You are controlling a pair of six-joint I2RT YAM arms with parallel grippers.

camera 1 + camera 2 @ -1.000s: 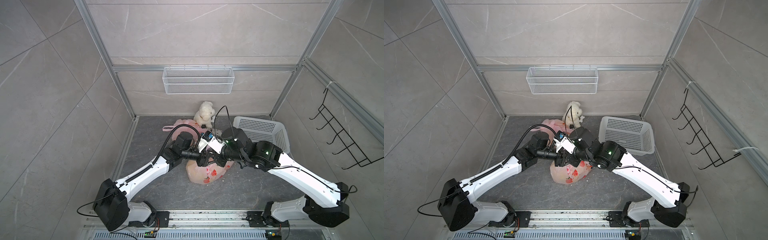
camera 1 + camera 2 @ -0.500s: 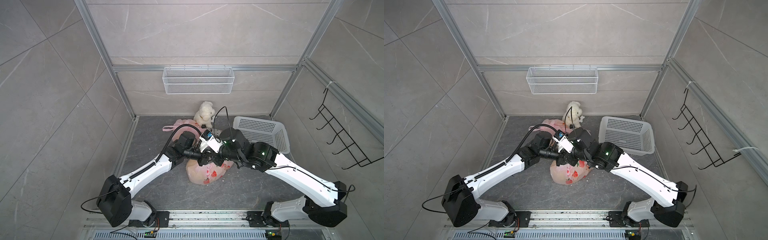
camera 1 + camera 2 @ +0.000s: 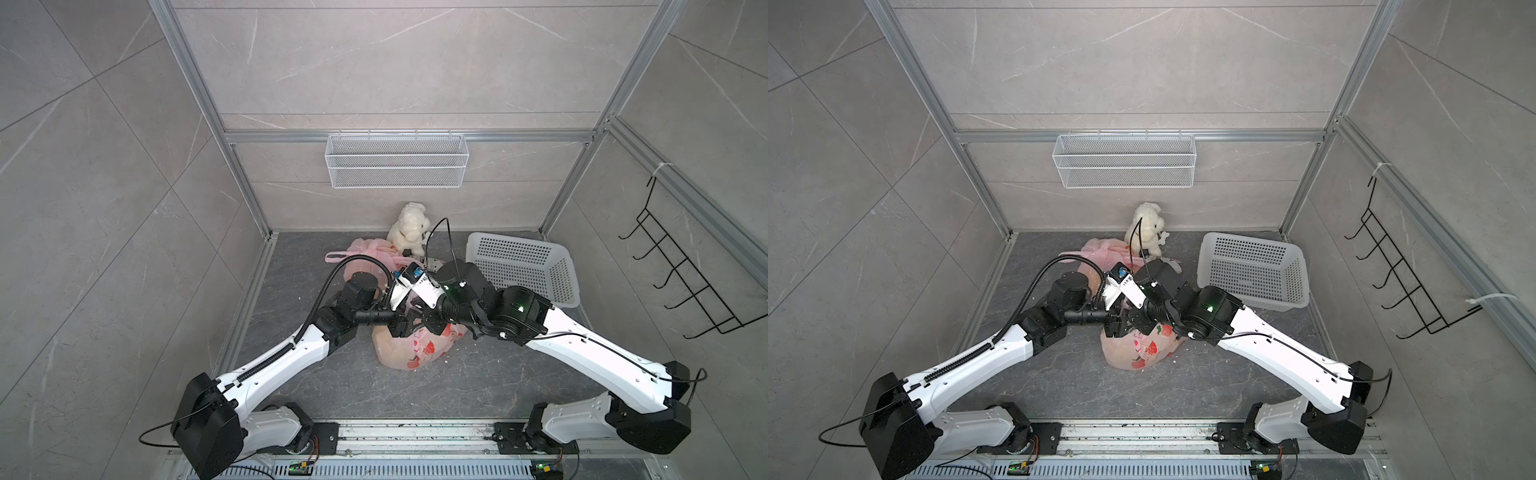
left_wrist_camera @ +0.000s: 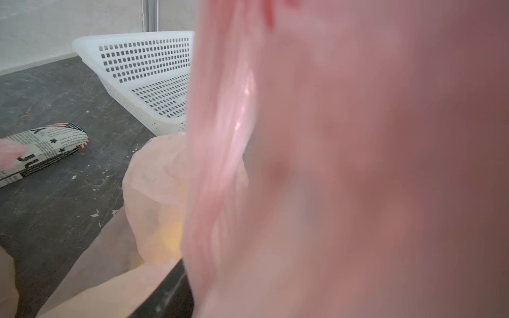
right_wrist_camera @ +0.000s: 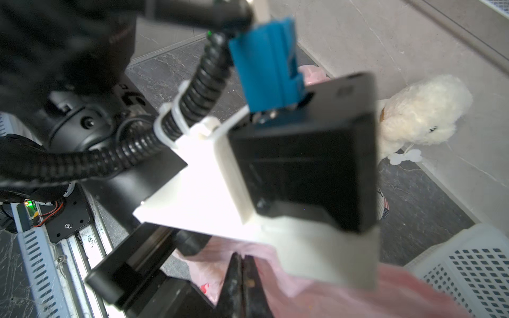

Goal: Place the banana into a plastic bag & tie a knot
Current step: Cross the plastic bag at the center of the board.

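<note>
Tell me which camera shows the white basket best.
Both top views: nearly the whole basket shows, sharp, with the right arm covering one corner. The left wrist view shows one end, cut off by the pink bag. The right wrist view catches only a corner.

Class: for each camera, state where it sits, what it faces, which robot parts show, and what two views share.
Both top views: overhead, looking down; left arm, right arm, pink printed plastic bag.
Left wrist: faces white perforated plastic basket; bag film fills the rest.
Right wrist: faces the left arm's wrist; shut right gripper.
Shared: the basket, every view.
</note>
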